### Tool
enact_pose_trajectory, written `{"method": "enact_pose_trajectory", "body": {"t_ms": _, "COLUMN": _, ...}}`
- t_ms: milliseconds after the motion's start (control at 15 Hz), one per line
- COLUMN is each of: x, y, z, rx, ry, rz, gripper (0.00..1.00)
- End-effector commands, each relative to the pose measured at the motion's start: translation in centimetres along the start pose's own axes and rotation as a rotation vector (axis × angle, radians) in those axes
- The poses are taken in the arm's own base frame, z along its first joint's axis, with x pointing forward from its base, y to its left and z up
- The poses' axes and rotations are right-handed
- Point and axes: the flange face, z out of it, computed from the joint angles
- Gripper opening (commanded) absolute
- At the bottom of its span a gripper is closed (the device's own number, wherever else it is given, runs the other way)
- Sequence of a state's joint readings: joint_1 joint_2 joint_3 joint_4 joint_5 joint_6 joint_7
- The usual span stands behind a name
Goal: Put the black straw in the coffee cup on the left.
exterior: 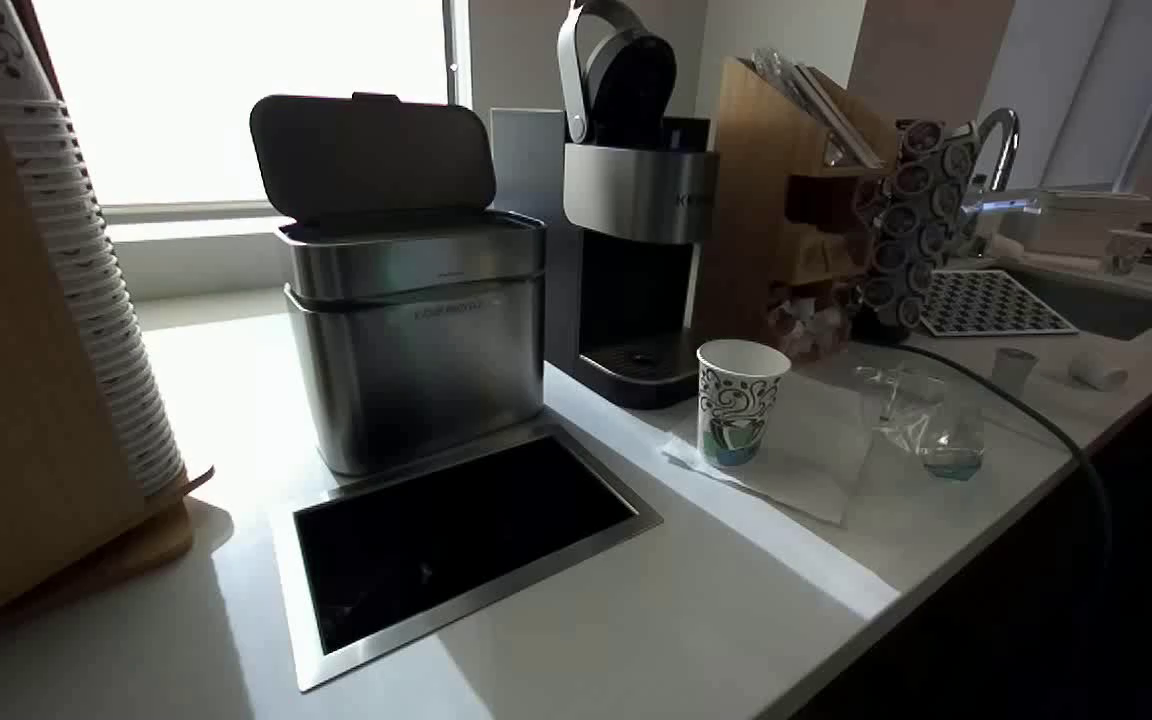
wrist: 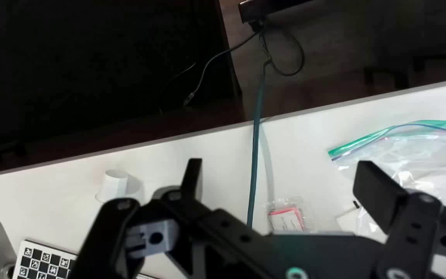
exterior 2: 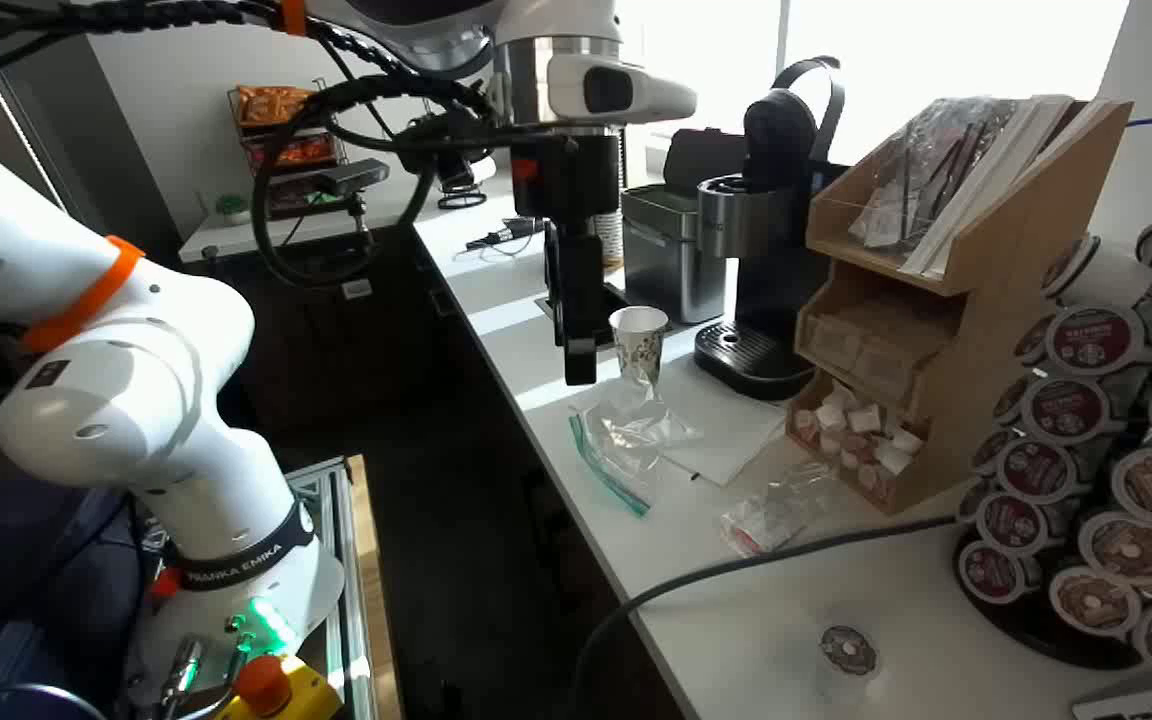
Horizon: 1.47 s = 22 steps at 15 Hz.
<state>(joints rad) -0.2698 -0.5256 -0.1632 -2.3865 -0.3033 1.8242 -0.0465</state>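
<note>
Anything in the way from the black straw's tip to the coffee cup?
Probably: a clear plastic bag bunches beside the visible tip of the black straw, apparently lying partly between it and the coffee cup. The cup's mouth is uncovered.

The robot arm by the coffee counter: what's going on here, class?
A robot arm has its gripper open at the counter, holding nothing. What may be the tip of the black straw shows by a napkin. The patterned paper cup meant for it stands upright on that napkin, nothing sticking out above its rim. So the straw seems not yet in.
</note>
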Motion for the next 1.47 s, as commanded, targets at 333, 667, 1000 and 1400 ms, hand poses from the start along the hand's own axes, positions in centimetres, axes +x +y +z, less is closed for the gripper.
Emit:
{"method": "enact_pose_trajectory", "body": {"t_ms": 333, "x": 1.3, "y": -1.6, "z": 1.8, "rx": 0.009, "ry": -0.020, "rz": -0.090, "gripper": 1.00}}
{"method": "enact_pose_trajectory", "body": {"t_ms": 667, "x": 4.7, "y": -4.7, "z": 7.8, "rx": 0.051, "ry": 0.080, "rz": -0.369, "gripper": 1.00}}
{"method": "enact_pose_trajectory", "body": {"t_ms": 1000, "x": 7.9, "y": -5.5, "z": 12.9, "rx": 0.074, "ry": 0.258, "rz": -0.568, "gripper": 1.00}}
{"method": "enact_pose_trajectory", "body": {"t_ms": 1400, "x": 10.8, "y": -7.4, "z": 16.0, "rx": 0.186, "ry": 0.325, "rz": -0.641, "gripper": 1.00}}
